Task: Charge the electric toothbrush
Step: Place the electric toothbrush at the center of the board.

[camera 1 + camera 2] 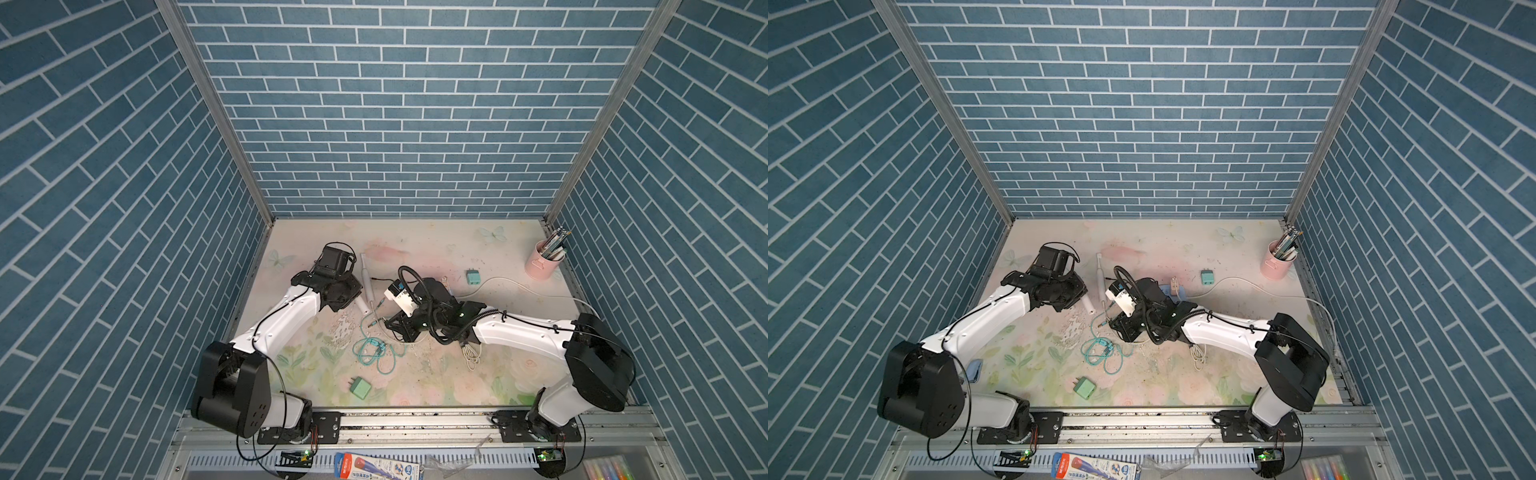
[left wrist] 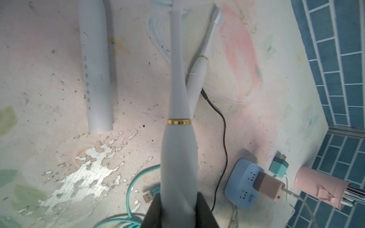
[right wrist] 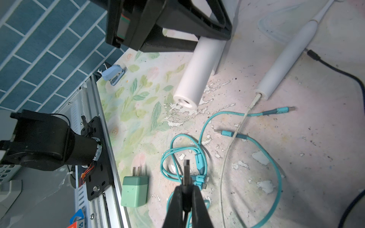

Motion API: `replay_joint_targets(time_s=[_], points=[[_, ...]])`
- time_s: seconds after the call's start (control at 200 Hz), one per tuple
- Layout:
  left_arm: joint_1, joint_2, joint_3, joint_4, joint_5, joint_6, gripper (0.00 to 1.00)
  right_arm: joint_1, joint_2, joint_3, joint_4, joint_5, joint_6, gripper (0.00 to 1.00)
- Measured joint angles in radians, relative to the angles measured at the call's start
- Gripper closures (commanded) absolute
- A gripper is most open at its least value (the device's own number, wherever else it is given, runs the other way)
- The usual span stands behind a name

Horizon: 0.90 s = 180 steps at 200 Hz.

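Observation:
My left gripper (image 2: pixel 179 197) is shut on the handle of a white electric toothbrush (image 2: pixel 178 150) with a gold ring, held off the table. The toothbrush's round base (image 3: pixel 185 101) points toward my right gripper. In both top views the left gripper (image 1: pixel 353 300) (image 1: pixel 1080 297) is left of centre. The right gripper (image 3: pixel 186 188) (image 1: pixel 392 326) is shut on a small black plug (image 3: pixel 186 172), held above the teal cable coil (image 3: pixel 185 158). A second white toothbrush (image 3: pixel 286 59) (image 1: pixel 368 282) lies on the table with a white cable in its base.
A third white handle (image 2: pixel 94 69) lies beside the held one. A black cable (image 2: pixel 223 122) runs past a blue power strip (image 2: pixel 242 187) carrying a beige adapter (image 2: pixel 268 185). Also on the table are a teal adapter (image 1: pixel 472 276), a green adapter (image 1: pixel 359 388), a pink pen cup (image 1: pixel 544 259) and a blue stapler (image 3: pixel 113 74).

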Motion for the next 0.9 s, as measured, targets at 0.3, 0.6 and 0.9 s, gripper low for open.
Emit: replay_joint_targets(time_s=[0.3,0.6,0.9], points=[[0.0,-0.027,-0.035,-0.053,0.002,0.013,1.0,-0.006,-0.006,0.007,-0.065,0.02,-0.002,1.0],[0.0,-0.047,-0.122,-0.087,-0.068,0.076,1.0,0.027,-0.01,-0.008,-0.099,-0.031,-0.001,1.0],[0.0,-0.063,-0.239,-0.109,-0.129,0.125,1.0,0.053,-0.01,-0.008,-0.113,-0.081,-0.018,1.0]])
